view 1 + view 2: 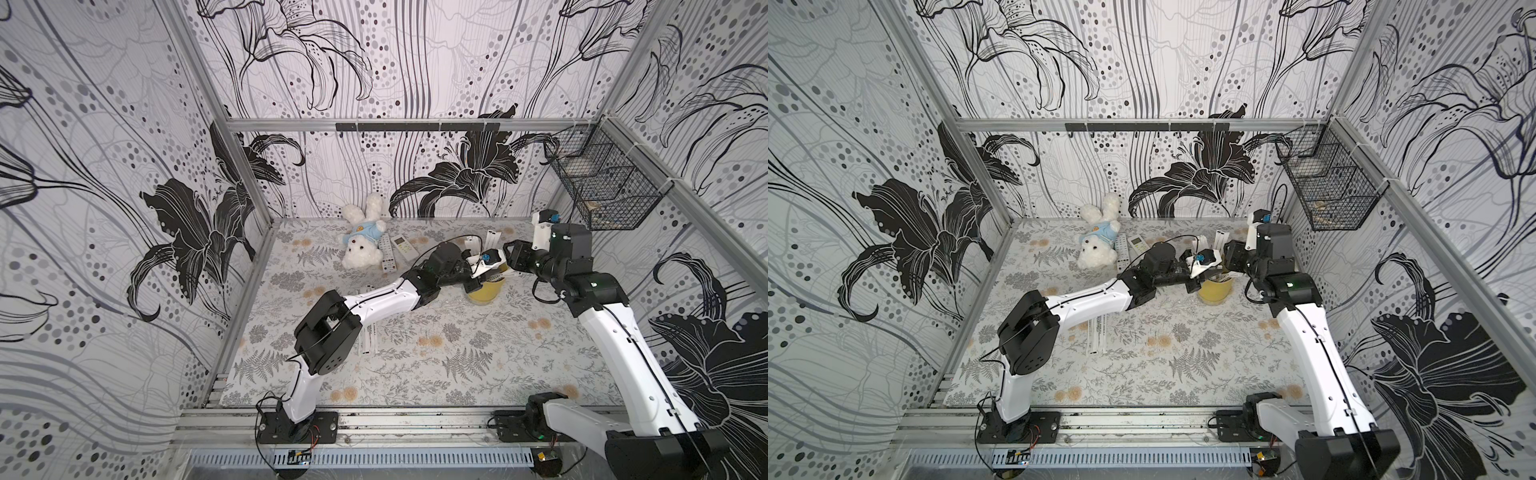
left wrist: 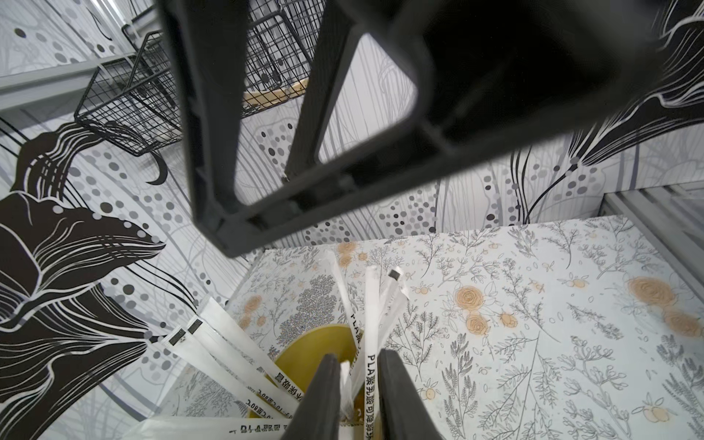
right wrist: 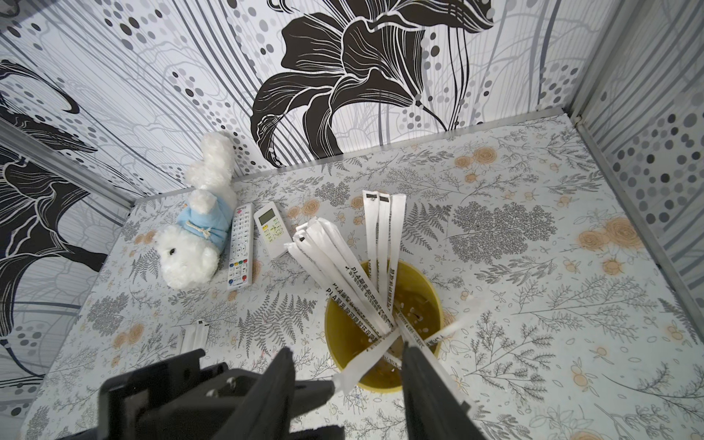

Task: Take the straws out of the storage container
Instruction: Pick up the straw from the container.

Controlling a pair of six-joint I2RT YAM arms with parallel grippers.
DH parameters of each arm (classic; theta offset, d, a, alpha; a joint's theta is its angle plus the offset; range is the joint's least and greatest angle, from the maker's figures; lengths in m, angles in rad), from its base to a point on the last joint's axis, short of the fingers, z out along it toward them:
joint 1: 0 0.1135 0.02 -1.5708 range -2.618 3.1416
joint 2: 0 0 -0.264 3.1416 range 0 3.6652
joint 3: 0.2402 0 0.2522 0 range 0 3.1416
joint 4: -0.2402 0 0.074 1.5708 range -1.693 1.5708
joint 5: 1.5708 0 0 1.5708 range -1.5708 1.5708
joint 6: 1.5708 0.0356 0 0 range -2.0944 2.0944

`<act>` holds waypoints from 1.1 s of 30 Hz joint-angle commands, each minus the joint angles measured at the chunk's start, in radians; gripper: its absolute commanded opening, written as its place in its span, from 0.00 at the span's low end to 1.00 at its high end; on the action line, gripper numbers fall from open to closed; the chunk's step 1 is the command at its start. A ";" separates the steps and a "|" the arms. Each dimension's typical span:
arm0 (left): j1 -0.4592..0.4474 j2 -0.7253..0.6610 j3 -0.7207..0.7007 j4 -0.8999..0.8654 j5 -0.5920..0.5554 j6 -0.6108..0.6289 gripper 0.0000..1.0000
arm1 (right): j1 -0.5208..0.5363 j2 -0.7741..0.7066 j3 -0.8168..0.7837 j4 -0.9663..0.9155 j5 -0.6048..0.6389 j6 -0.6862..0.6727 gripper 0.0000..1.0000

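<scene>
Straws (image 3: 335, 263) partly removed from storage container (image 3: 343, 339).
Few out, most inside; left gripper (image 2: 357, 354) grip unclear, right gripper (image 3: 346, 346) released.

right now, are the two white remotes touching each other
Apart. The right wrist view shows a strip of table between the long remote and the short remote.

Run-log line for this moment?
phase: straw removal | left gripper: astride straws in yellow cup | right gripper: open at yellow cup

Floral table (image 1: 415, 365), yellow cup (image 1: 487, 294), straws (image 1: 370, 340), plush (image 1: 360, 246), remotes (image 1: 387, 253)
</scene>
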 commanded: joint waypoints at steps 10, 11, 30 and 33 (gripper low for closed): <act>-0.001 0.077 0.006 0.046 -0.094 0.005 0.35 | -0.004 -0.027 -0.012 0.027 -0.022 0.003 0.49; -0.001 0.084 0.009 0.044 -0.104 0.008 0.35 | -0.004 -0.027 -0.014 0.029 -0.022 0.004 0.49; 0.005 0.159 0.079 0.048 -0.135 -0.021 0.35 | -0.004 -0.022 -0.028 0.038 -0.030 -0.001 0.49; 0.006 0.165 0.088 0.065 -0.138 -0.030 0.34 | -0.004 -0.023 -0.029 0.039 -0.030 -0.002 0.48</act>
